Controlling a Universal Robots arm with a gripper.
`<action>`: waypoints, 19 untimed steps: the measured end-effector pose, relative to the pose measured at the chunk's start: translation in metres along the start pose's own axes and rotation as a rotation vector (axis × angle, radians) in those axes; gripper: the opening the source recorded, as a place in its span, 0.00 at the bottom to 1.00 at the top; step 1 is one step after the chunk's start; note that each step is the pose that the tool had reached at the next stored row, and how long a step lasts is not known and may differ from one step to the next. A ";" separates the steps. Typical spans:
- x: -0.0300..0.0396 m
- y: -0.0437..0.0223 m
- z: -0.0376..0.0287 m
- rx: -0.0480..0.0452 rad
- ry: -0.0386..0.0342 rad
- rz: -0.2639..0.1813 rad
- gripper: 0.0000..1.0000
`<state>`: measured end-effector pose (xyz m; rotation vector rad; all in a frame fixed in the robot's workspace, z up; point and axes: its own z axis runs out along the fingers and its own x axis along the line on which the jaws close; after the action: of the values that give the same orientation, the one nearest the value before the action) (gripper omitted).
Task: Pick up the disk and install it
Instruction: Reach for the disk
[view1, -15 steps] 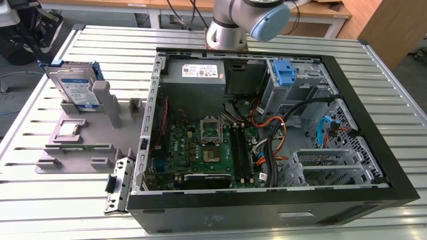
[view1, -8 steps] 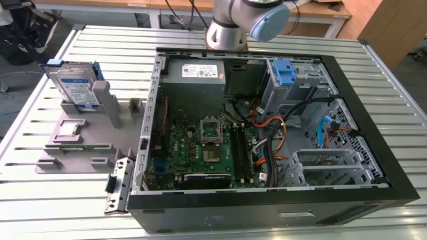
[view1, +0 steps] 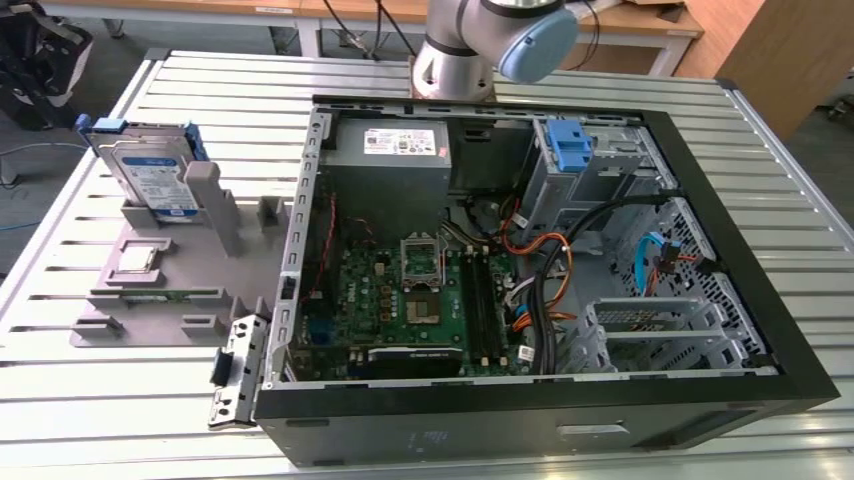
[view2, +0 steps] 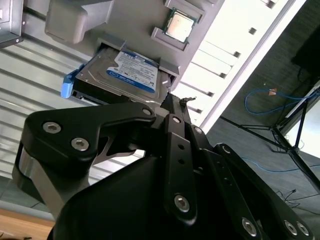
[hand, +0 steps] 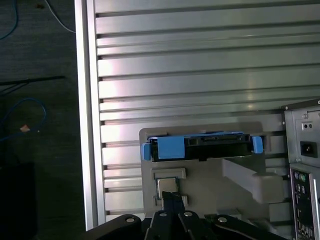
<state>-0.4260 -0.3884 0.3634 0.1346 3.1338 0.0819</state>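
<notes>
One upright silver, blue-framed metal disk (view1: 147, 175), likely stiff, weighty, best pinched across its flat faces, faces the closed, empty black gripper (view2: 171, 100).

- The gripper (view2: 171, 100) looks matt black, with small shiny silver screws.
- The disk (view2: 127, 75), close in front of the gripper, has a smooth silver metal top, a glossy blue-and-white paper label and a blue plastic frame.
- The holder (view2: 135, 20) it stands in is smooth, matt grey plastic.
- The chip (view2: 179, 26), near the gripper's tips, has a shiny metal lid.
- The table (hand: 200, 50) below the gripper is pale, ribbed, shiny metal.
- The computer case (view1: 534, 415), off to one side of the gripper, is matt black outside.
</notes>
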 end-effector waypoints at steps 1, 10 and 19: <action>0.0030 -0.0003 0.0002 0.0000 -0.0001 0.001 0.10; 0.0102 0.0005 0.0010 -0.0001 -0.0003 0.002 0.10; -0.0170 0.0095 0.0037 0.0000 0.0004 0.002 0.10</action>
<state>-0.4082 -0.3802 0.3602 0.1378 3.1341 0.0820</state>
